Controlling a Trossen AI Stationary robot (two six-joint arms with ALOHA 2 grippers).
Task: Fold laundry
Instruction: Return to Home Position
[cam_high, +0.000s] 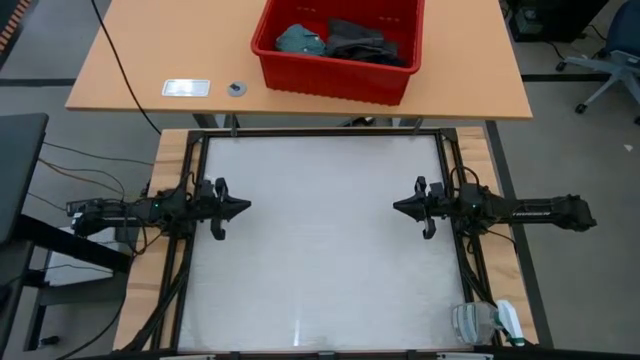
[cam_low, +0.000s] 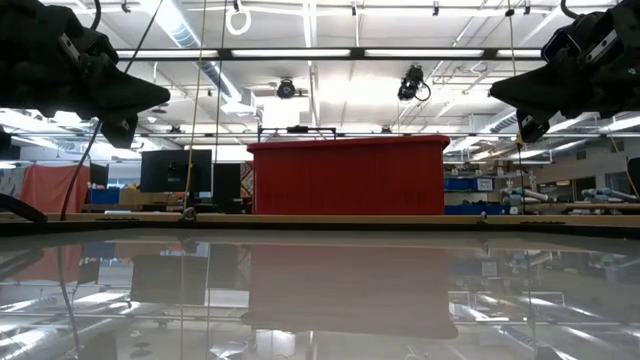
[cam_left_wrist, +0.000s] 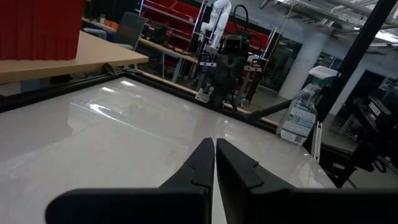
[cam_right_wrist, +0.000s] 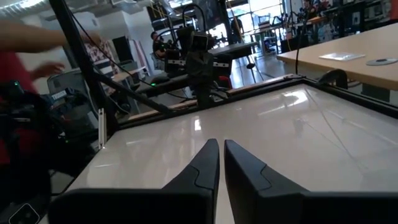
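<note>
No text, brand or number can be read. The white card (cam_high: 186, 88) on the wooden table (cam_high: 130, 60) is too small to read. The label on the spray bottle (cam_left_wrist: 300, 119) is illegible too.

The left arm (cam_high: 130, 210) is reaching in level from the left edge of the tabletop (cam_high: 320, 260), about midway along it. The left gripper (cam_high: 243, 207) is hovering above the surface and pointing toward the middle, its fingers (cam_left_wrist: 200, 165) pressing together along a thin seam. The right arm (cam_high: 530, 211) is mirroring this from the right edge. The right gripper (cam_high: 398, 207) is facing inward with its fingers (cam_right_wrist: 205, 163) likewise closing on each other. The two grippers are sitting well apart.
</note>
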